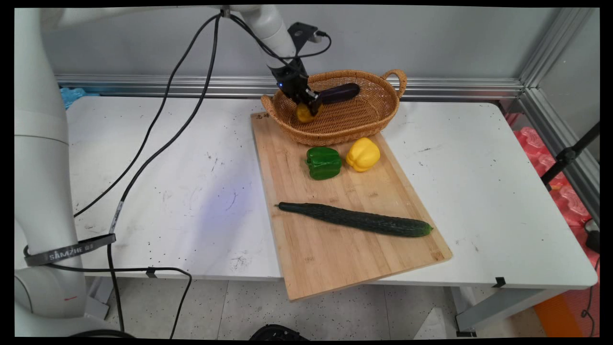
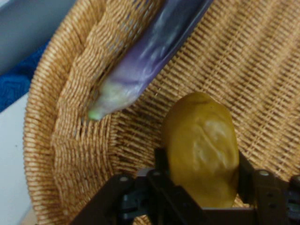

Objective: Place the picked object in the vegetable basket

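Gripper (image 2: 201, 187) clamps one yellow, perhaps potato-like lump (image 2: 201, 145) over basket (image 1: 364, 122) holding one eggplant (image 1: 339, 92)

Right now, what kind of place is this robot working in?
Probably a robotics lab's test bench: a scuffed white table framed by aluminium rails, with a bamboo cutting board and wicker basket staged as a mock kitchen.

A scuffed white rectangular worktop (image 1: 191, 191) stands against a plain grey wall (image 1: 431, 38) (aluminium rail (image 1: 455, 87) along its base) above speckled pale floor (image 1: 249, 306).
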You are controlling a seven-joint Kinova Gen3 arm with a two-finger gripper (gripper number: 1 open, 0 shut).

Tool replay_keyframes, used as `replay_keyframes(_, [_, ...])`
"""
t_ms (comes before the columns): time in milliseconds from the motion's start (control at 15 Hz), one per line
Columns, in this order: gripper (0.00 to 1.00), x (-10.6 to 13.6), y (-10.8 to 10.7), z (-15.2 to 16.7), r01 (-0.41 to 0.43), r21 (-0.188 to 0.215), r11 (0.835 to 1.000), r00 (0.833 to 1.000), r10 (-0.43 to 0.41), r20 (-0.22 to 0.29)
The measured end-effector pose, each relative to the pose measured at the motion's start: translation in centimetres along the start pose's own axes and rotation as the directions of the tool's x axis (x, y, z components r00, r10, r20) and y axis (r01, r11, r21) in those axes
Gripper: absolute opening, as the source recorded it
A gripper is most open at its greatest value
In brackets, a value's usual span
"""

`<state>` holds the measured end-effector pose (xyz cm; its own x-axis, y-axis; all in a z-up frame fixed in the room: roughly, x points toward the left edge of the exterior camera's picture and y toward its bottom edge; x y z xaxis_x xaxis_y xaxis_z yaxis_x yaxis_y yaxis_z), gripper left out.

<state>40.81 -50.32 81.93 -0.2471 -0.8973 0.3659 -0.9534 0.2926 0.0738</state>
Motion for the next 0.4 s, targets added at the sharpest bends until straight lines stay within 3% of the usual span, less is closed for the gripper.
replay_keyframes(67, [0.0,-0.1,-0.17,0.29,-0.005,-0.001,1.0,1.0,0.005,0.006])
replay_keyframes(133, [1.0,-0.16,-0.32,0.51,-0.011,-0.002,1.0,1.0,0.011,0.009])
replay_keyframes(400, [1.0,-0.02,-0.7,0.34,-0.052,-0.004,0.999,0.999,0.052,0.002])
